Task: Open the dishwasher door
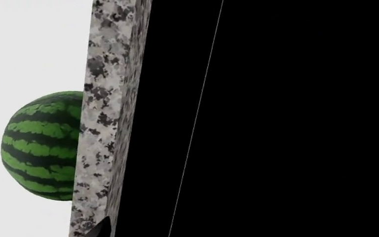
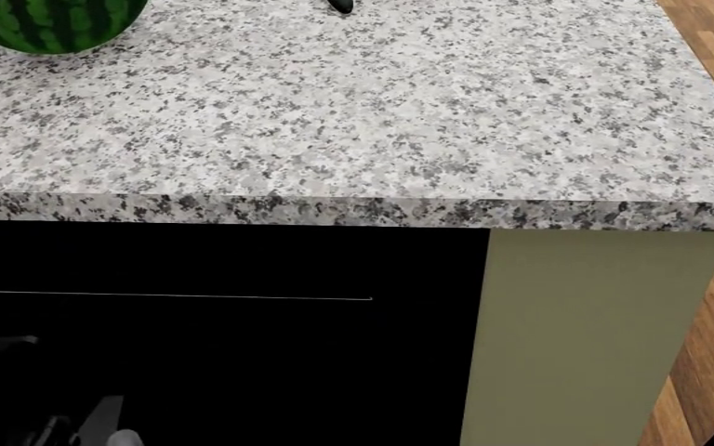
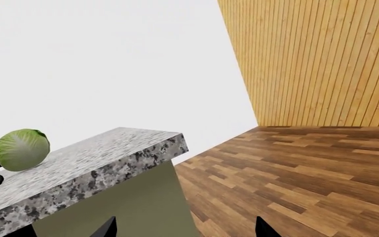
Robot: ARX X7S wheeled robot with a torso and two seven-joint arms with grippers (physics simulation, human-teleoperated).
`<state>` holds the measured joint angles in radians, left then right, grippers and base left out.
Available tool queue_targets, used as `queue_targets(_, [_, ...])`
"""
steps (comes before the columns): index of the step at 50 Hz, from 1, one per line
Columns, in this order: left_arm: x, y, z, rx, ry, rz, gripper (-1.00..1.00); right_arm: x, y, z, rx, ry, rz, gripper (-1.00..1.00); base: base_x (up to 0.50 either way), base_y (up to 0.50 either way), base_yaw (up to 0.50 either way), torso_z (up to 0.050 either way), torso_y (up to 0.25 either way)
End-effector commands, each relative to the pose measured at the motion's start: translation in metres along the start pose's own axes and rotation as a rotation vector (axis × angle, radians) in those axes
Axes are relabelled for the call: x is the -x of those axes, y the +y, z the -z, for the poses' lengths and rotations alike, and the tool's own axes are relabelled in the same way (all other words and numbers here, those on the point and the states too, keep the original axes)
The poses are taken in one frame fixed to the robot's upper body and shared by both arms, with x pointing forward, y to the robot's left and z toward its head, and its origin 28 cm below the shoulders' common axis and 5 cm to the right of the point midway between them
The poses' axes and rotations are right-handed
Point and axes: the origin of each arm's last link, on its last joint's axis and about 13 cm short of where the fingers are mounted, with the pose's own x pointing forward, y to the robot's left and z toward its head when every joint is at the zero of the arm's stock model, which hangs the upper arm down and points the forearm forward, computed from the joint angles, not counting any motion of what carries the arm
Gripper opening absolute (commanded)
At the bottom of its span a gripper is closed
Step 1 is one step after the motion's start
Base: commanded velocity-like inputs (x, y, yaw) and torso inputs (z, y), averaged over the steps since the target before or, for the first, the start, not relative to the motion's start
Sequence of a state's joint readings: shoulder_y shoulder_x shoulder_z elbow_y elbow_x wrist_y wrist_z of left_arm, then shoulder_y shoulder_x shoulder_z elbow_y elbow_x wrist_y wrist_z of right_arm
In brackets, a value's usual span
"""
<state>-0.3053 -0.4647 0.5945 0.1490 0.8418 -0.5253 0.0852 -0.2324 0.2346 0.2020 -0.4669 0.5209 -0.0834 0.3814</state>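
Dishwasher door (image 2: 220,353), the wide glossy black panel, stands closed under the near edge of the speckled granite countertop (image 2: 357,121), left of the olive-beige cabinet panel (image 2: 580,334), and a thin pale line crosses it near the top. To open it well, I judge the left gripper (image 2: 78,423), dim at the near left in front of the panel with its jaws too dark to tell, should reach the top edge under the counter lip and pull toward the robot and down. Right gripper (image 3: 186,227) waits beside the cabinet corner with jaws wide and empty, while the watermelon (image 2: 47,23) lies far left on the counter, clear of the work.
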Motion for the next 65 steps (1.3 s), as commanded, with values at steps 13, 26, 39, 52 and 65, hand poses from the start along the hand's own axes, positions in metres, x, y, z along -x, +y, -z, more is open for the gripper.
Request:
queue_targets(13, [-0.044,0.015,0.014,-0.160,0.058,0.015,1.00,-0.001,0.002,-0.003,0.000,-0.009,-0.003,1.00,0.00,0.00,0.00,0.000,0.000])
queue_targets(26, [-0.064,0.012,0.016,-0.246,0.062,0.019,1.00,0.000,-0.001,-0.004,-0.005,-0.013,0.004,1.00,0.00,0.00,0.00,0.000,0.000])
queue_targets(39, [-0.079,0.010,0.018,-0.294,0.065,0.018,1.00,0.001,-0.001,-0.004,-0.008,-0.013,0.006,1.00,0.00,0.00,0.00,0.000,0.000])
queue_targets(52, [-0.094,0.007,0.020,-0.319,0.063,0.025,1.00,-0.001,-0.001,-0.005,-0.004,-0.016,0.010,1.00,0.00,0.00,0.00,0.000,0.000])
queue_targets(65, [-0.091,0.011,0.021,-0.319,0.059,0.010,-1.00,-0.001,0.000,-0.004,-0.004,-0.013,0.007,1.00,0.00,0.00,0.00,0.000,0.000])
